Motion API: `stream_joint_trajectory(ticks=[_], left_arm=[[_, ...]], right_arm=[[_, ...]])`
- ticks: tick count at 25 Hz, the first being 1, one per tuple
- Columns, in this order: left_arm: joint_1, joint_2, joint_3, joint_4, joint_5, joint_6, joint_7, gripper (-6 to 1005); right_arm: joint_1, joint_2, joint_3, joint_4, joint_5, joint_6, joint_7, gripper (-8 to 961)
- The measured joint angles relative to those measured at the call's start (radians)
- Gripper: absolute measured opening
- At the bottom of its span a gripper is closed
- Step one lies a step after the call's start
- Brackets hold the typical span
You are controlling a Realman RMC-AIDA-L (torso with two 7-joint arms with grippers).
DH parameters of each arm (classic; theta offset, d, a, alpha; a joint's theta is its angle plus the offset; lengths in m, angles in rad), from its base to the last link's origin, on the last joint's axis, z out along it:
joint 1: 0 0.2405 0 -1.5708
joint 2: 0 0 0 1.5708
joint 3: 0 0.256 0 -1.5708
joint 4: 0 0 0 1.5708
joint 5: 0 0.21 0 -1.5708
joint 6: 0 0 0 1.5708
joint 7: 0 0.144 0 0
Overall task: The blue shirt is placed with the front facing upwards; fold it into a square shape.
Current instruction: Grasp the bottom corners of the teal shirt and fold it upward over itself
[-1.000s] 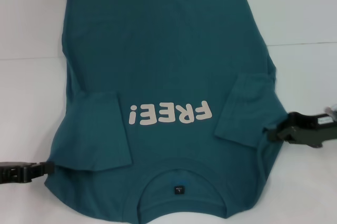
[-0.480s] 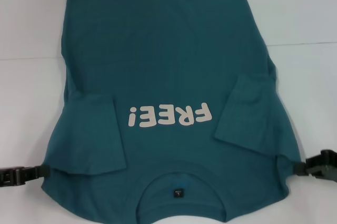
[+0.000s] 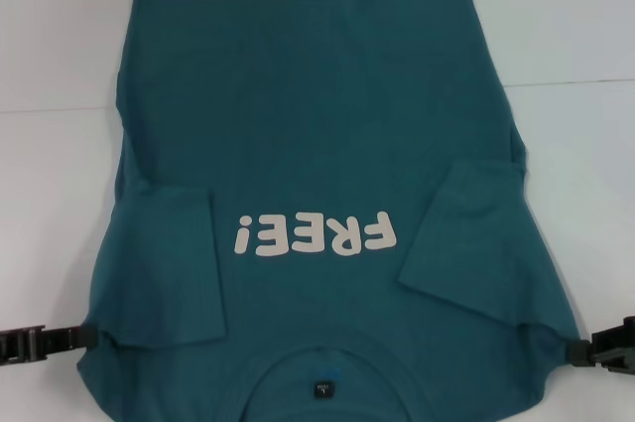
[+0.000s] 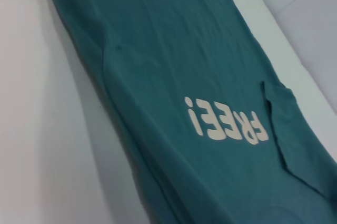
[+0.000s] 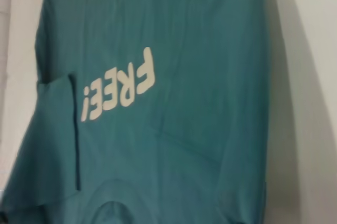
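Observation:
The blue shirt (image 3: pixel 317 134) lies front up on the white table, its white "FREE!" lettering (image 3: pixel 316 234) upside down to me and its collar (image 3: pixel 322 372) at the near edge. Both short sleeves are folded inward over the chest, one sleeve (image 3: pixel 169 263) on the left and the other sleeve (image 3: pixel 466 243) on the right. My left gripper (image 3: pixel 87 335) is shut on the left shoulder edge. My right gripper (image 3: pixel 577 352) is shut on the right shoulder edge. The cloth is drawn to a point at each gripper. Both wrist views show the shirt (image 4: pixel 174 60) (image 5: pixel 184 129) with a shadow under its side edge.
The white table (image 3: pixel 575 25) surrounds the shirt on the left, right and far sides. A thin seam line (image 3: pixel 575 82) crosses the tabletop behind the shirt's middle.
Both grippers moved outward and nearer to me, the right one much more. The shoulders spread wider with them and the whole shirt slid slightly toward me.

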Motion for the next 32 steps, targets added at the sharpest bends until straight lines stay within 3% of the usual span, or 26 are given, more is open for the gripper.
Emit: stream_joint_trajectory(ticks=[11, 22, 32], left_arm=[[0.029, 0.002, -0.051, -0.03, -0.001, 0.119, -0.035, 41], [0.075, -0.037, -0.1, -0.086, -0.002, 0.224, -0.039, 43], [0.137, -0.063, -0.116, -0.115, -0.025, 0.269, -0.037, 44]], right_arm=[[-0.053, -0.008, 0.147, -0.001, 0.006, -0.147, -0.022, 55], [-0.116, -0.03, 0.23, -0.009, 0.004, -0.269, -0.08, 56], [-0.197, -0.023, 0.294, 0.0, 0.001, -0.296, -0.136, 55]])
